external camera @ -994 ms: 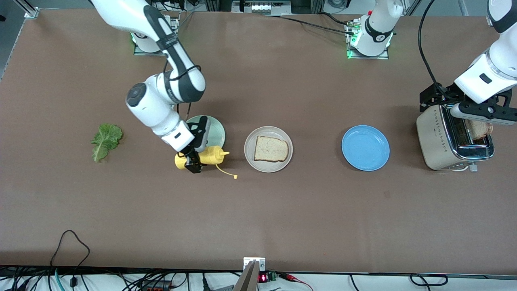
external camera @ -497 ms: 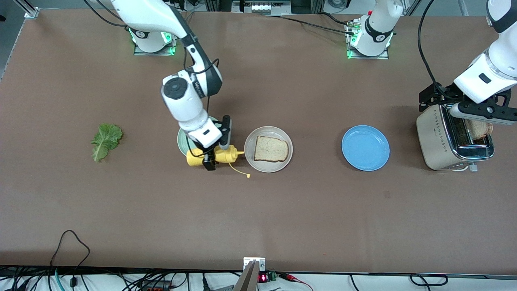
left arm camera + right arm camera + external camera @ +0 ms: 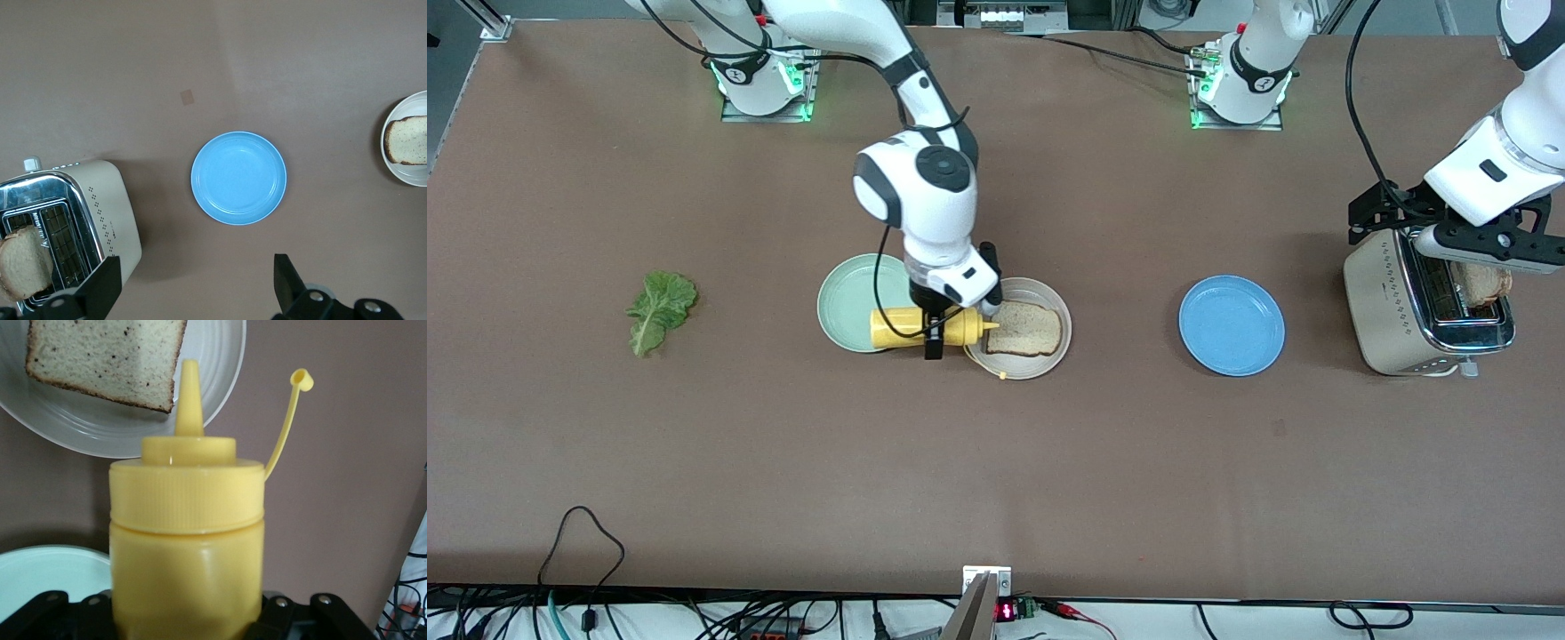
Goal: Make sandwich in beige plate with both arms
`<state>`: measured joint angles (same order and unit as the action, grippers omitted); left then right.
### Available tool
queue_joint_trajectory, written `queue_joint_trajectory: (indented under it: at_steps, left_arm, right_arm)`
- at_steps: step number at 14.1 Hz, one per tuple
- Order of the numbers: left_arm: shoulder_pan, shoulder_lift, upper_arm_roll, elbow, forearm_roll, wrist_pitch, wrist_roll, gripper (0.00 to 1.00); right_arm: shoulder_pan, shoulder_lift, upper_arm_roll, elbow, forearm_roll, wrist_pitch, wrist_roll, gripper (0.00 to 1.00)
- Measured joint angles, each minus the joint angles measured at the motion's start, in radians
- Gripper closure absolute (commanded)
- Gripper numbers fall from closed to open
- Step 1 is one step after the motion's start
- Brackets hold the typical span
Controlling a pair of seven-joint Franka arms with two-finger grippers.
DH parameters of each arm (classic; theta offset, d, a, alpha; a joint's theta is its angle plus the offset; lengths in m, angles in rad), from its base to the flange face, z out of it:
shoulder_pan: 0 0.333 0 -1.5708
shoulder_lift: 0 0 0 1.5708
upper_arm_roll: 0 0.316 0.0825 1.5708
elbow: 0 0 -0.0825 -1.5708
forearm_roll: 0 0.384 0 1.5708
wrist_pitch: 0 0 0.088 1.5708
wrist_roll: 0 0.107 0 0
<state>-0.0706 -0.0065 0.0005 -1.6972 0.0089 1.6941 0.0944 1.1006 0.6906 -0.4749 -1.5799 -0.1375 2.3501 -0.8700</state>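
The beige plate (image 3: 1049,364) holds one bread slice (image 3: 1027,327); both show in the right wrist view, plate (image 3: 100,427) and slice (image 3: 110,357). My right gripper (image 3: 934,331) is shut on a yellow squeeze bottle (image 3: 907,326), held on its side with the open nozzle (image 3: 189,393) over the plate's rim at the slice's edge. The lettuce leaf (image 3: 660,307) lies toward the right arm's end of the table. A second slice (image 3: 1485,284) sticks out of the toaster (image 3: 1392,307). My left gripper (image 3: 195,280) is open and empty, up over the toaster.
A mint-green plate (image 3: 845,307) lies beside the beige plate, partly under the bottle. A blue plate (image 3: 1232,324) lies between the beige plate and the toaster. The bottle's cap (image 3: 302,380) dangles on its tether over the table.
My right arm has carried the yellow bottle from the mint-green plate toward the beige plate, and its nozzle is now over the plate's rim. The left arm has not moved.
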Motion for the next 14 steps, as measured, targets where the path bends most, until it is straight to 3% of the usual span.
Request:
queue_joint_trajectory:
  at_steps: [6, 14]
  left_arm:
    - [0.0, 0.0, 0.0, 0.0, 0.0, -0.005, -0.002, 0.0]
    - [0.0, 0.0, 0.001, 0.0, 0.0, -0.011, -0.004, 0.0]
  right_arm:
    - [0.022, 0.074, -0.004, 0.096, -0.124, -0.132, 0.009, 0.64]
    - [0.044, 0.102, -0.008, 0.106, -0.163, -0.14, 0.067, 0.64]
